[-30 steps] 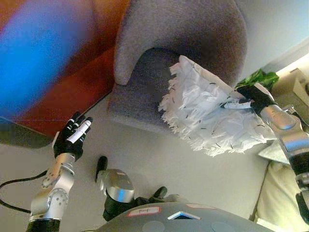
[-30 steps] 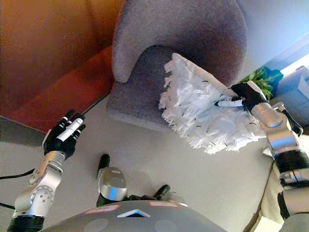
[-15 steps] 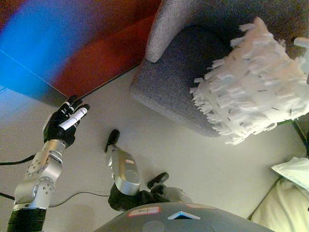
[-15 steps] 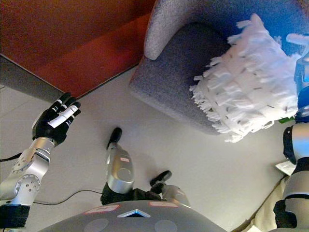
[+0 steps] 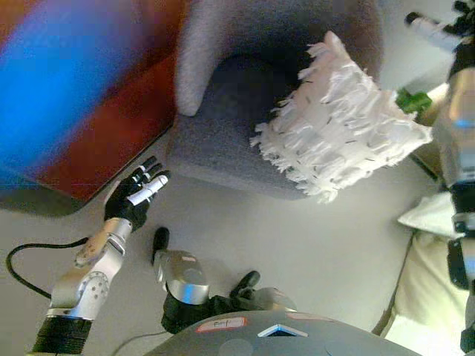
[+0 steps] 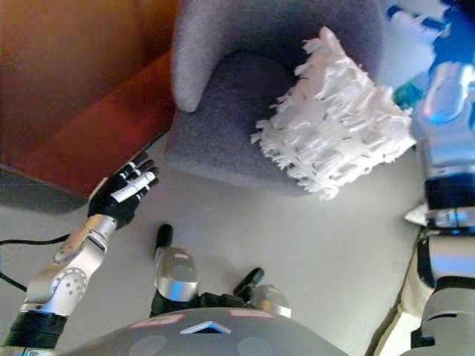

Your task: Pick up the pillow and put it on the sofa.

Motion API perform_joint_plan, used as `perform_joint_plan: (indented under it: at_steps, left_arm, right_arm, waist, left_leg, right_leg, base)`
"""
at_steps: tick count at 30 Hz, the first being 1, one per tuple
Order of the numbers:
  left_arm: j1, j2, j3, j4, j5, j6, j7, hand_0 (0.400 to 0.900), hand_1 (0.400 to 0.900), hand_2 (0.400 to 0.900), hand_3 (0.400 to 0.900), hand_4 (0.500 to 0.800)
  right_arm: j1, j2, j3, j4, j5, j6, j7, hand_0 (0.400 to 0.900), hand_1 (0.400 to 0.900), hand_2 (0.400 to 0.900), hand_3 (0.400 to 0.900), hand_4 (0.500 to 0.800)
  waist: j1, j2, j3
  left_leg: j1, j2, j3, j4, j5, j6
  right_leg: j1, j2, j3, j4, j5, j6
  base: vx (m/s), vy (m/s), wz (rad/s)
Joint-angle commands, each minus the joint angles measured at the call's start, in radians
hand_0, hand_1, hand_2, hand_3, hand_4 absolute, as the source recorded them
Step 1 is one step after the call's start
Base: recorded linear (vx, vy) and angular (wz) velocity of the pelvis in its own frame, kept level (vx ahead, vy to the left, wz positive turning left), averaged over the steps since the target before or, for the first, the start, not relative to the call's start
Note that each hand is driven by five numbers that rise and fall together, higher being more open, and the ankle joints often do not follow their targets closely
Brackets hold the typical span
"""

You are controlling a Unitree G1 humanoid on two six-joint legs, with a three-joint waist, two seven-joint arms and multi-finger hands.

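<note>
The white shaggy pillow (image 5: 341,122) lies tilted on the right part of the grey sofa's seat (image 5: 223,111). Its lower right corner hangs over the seat's front edge. My right hand (image 5: 445,22) is up at the top right, above and apart from the pillow, with a finger stretched straight, and it holds nothing. My right forearm (image 5: 459,126) stands just beside the pillow's right corner. My left hand (image 5: 137,200) is open with straight fingers over the floor, left of the sofa's front, and it is empty.
A red-brown wall panel (image 5: 111,126) runs along the left of the sofa. A green plant (image 5: 412,100) shows behind the pillow's right corner. A cream cushion (image 5: 434,297) and a white cloth (image 5: 427,215) lie at the lower right. Pale floor (image 5: 297,237) spreads in front.
One second ago my right hand gripped the pillow in the air. Now the pillow rests on the sofa seat and the hand has let go and lifted away. The camera has shifted.
</note>
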Motion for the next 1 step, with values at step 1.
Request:
perform_joint_plan:
  at_steps: [1]
  left_arm:
    - [-0.036,-0.043,-0.058,-0.048,-0.016,-0.140,-0.019,0.900,0.900,0.900,0.900,0.800]
  right_arm:
    - [0.080,-0.035,-0.114,-0.117,-0.072,-0.137,-0.020,0.900,0.900,0.900,0.900,0.800]
  waist:
    - [-0.046,0.059,-0.130]
  left_leg:
    - [0.124,-0.070,0.039,-0.067,-0.089,0.119]
  right_leg:
    - [-0.049,-0.089,0.034,0.039,0.089,0.111]
  base:
    - [-0.09,0.097,-0.20]
